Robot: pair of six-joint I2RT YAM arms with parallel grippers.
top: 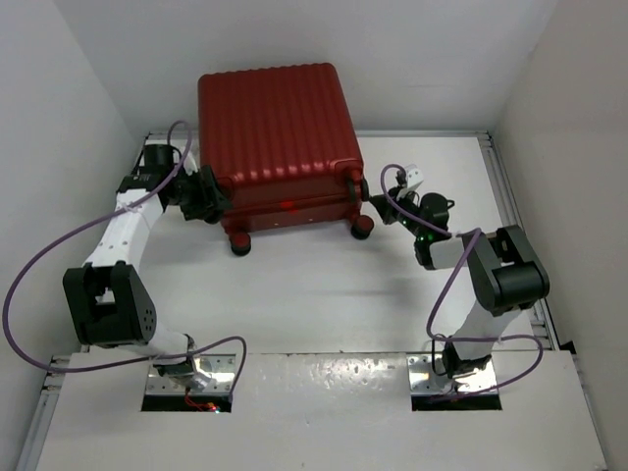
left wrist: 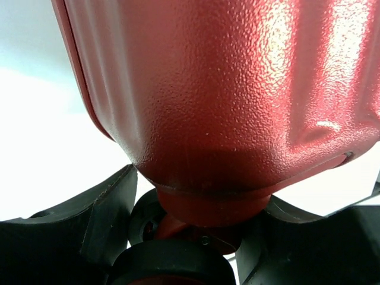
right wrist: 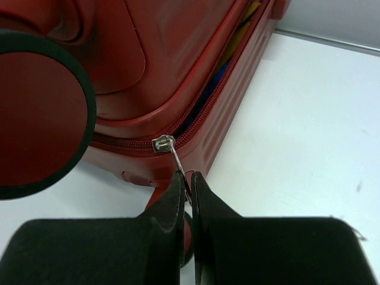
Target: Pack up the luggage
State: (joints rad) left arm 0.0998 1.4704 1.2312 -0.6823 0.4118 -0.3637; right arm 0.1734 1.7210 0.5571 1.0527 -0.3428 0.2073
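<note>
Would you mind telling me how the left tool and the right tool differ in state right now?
The left tool is closed on a wheeled corner of the suitcase, gripping it; the right tool is shut, pinching the zipper pull. Both work at the suitcase's wheeled end.

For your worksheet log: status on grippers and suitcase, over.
Right gripper shut on zipper pull. Left gripper closed on luggage corner at wheel. Zip partly open; contents show in gap, may snag.
</note>
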